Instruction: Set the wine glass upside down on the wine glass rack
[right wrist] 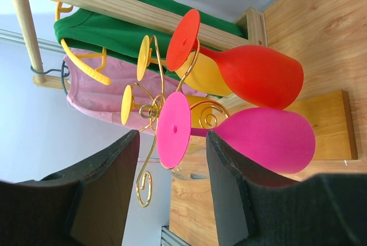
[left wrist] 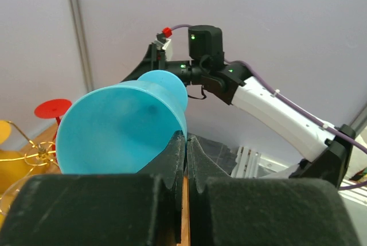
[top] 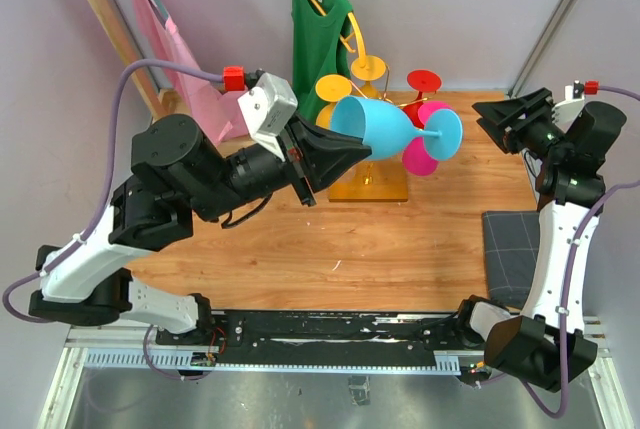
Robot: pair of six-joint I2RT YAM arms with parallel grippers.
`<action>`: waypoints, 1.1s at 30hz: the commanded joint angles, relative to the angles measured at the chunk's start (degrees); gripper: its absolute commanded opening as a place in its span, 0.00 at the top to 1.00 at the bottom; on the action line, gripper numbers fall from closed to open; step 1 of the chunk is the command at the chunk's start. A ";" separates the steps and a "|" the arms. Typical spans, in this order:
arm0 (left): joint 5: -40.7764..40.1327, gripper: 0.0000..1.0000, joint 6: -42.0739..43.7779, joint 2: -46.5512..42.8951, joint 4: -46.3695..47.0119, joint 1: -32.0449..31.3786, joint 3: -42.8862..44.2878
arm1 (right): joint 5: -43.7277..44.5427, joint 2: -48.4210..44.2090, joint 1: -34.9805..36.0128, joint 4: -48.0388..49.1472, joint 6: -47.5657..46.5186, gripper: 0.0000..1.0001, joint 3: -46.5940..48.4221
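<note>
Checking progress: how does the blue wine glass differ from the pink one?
The blue wine glass is pinched at its rim by the left gripper; the pink wine glass hangs on the gold rack. Blue lies sideways in the air; pink is upside down. Both are stemmed.

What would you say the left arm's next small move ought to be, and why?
I would probably move the left gripper so the blue wine glass comes nearer the right gripper. The left one is shut on the rim, and the glass lies sideways, its foot towards the right gripper; the wine glass rack already carries a pink glass and a red glass.
</note>
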 commanded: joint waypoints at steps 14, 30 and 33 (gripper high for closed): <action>21.44 1.00 -5.86 1.47 3.88 25.23 -0.02 | -1.00 -0.49 -0.89 2.99 0.58 0.48 -0.78; 57.41 1.00 -36.54 -2.59 36.20 59.86 -17.02 | -1.20 -0.82 0.35 3.33 -2.47 0.47 3.26; 61.98 1.00 -49.17 -2.73 51.64 63.99 -23.38 | -1.14 -1.16 0.52 3.43 -2.84 0.47 4.29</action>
